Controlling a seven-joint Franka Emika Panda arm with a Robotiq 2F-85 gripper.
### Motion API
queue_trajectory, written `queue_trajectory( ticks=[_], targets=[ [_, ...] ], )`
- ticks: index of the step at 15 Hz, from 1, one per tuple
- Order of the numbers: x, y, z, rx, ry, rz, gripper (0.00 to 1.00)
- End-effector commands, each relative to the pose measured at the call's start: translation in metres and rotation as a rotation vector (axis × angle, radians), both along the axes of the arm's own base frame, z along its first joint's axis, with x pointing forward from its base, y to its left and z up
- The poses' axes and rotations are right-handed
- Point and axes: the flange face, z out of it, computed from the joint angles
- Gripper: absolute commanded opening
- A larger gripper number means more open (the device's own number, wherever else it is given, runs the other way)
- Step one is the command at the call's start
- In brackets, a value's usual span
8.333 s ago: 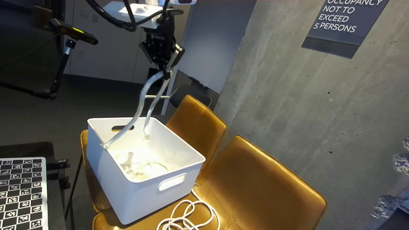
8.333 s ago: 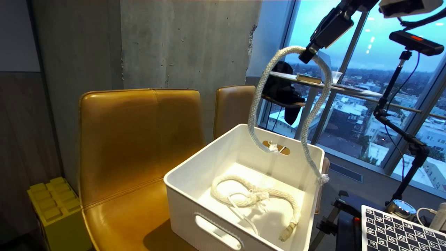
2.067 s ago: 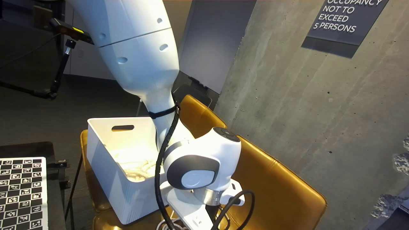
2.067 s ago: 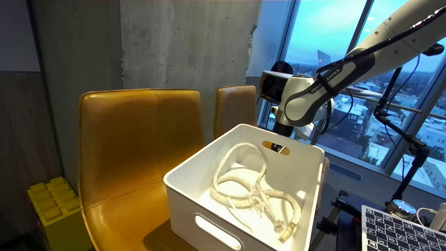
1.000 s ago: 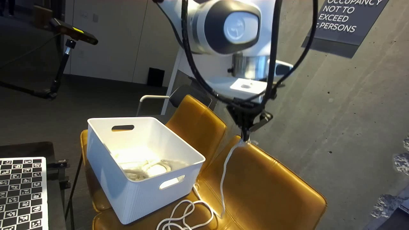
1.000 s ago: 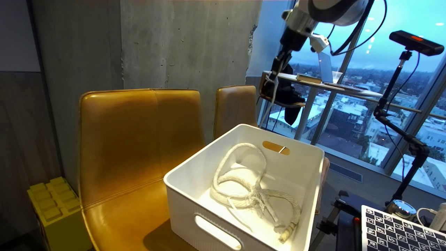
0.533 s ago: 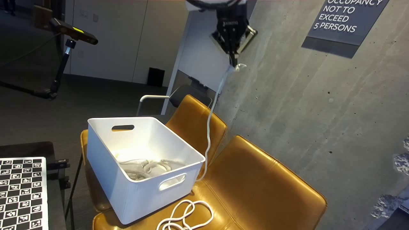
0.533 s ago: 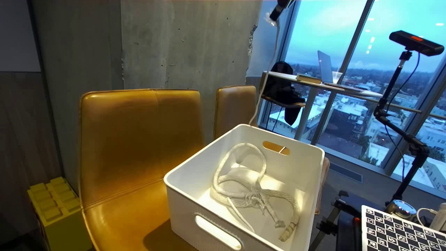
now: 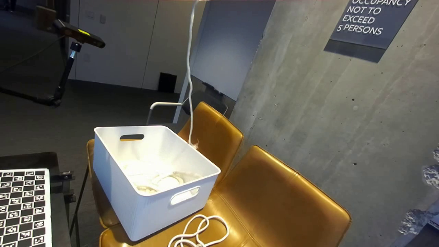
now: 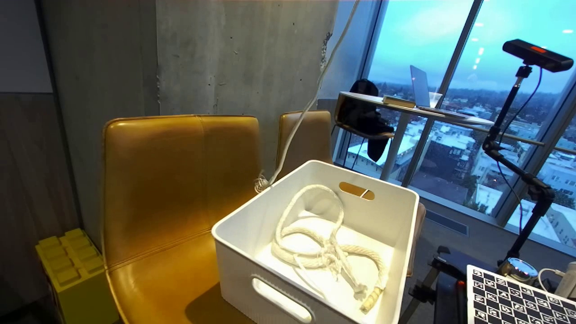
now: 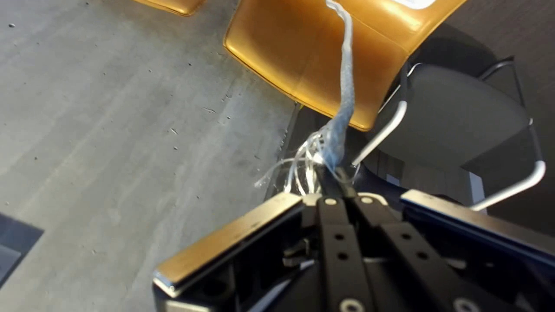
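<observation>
One rope [image 11: 347, 80] hangs pinched between the jaws.

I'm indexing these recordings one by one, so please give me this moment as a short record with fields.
Pincer: seen only in the wrist view, shut on a frayed end of the thin white rope
Rope position: hangs down in both exterior views, its lower, frayed end beside the rim of the white bin; whether they touch cannot be told
Bin contents: tangled white ropes, one of them thick
Bin support: golden-tan chairs
Beside bin: looped white cord
Wall: occupancy sign
</observation>
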Motion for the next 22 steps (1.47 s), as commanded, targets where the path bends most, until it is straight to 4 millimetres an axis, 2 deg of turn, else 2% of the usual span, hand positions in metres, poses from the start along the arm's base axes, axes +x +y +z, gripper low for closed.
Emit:
queue_trajectory(
  ticks=[1,2,4,6,8,10,12,18,22],
  targets=[
    [-0.052,0.042,0.070,0.017,-0.016,0.009,0.00],
    [-0.062,0.045,0.081,0.026,-0.020,0.013,0.00],
    [-0.074,0.036,0.094,0.037,-0.026,0.009,0.00],
    [-0.073,0.014,0.090,0.037,-0.022,-0.019,0.00],
    [-0.060,-0.011,0.069,0.036,0.007,-0.051,0.00],
    [-0.050,-0.035,0.039,0.033,0.047,-0.075,0.00],
    [-0.042,-0.053,0.013,0.024,0.088,-0.090,0.00],
    [-0.021,-0.079,-0.031,0.015,0.155,-0.126,0.00],
    [-0.006,-0.102,-0.068,0.016,0.204,-0.158,0.00]
  ],
)
